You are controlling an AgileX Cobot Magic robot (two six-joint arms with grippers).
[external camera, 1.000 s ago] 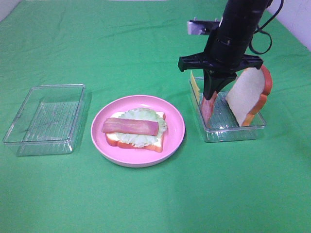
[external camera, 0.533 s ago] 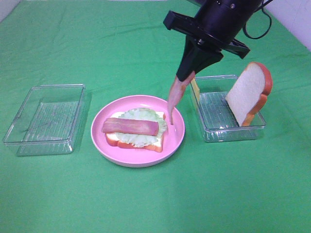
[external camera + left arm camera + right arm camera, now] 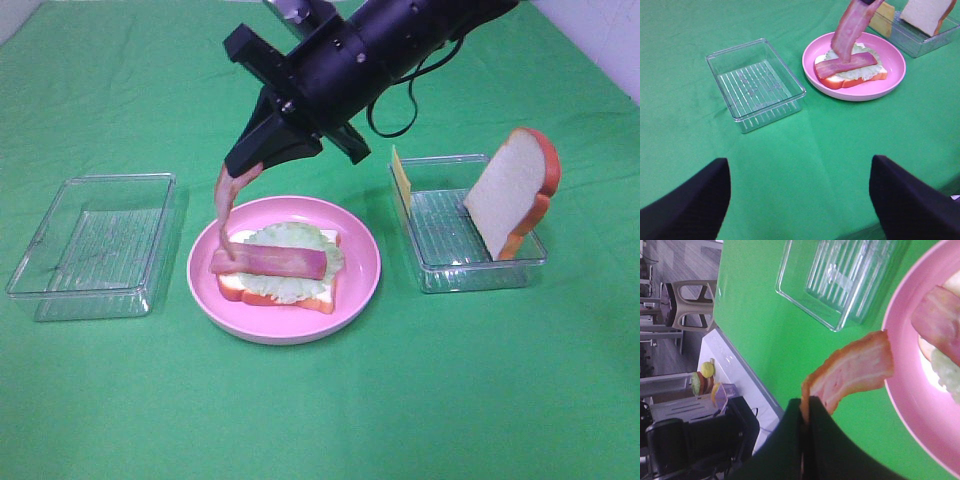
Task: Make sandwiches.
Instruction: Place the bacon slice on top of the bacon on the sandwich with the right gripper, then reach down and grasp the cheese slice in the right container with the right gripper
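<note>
On the pink plate lies an open sandwich: a bread slice, lettuce and a ham strip. My right gripper reaches across above the plate's left side, shut on a second ham strip that hangs down, its lower end at the sandwich's left end. The right wrist view shows this ham strip pinched in the right gripper. My left gripper is open, well short of the plate, and is out of the high view.
An empty clear tray stands left of the plate. The clear tray at the right holds an upright bread slice and a cheese square. Green cloth covers the table.
My right gripper lifted the ham strip out of the right tray and carried it left across the plate. Its lower end now hangs at the sandwich's left end.
</note>
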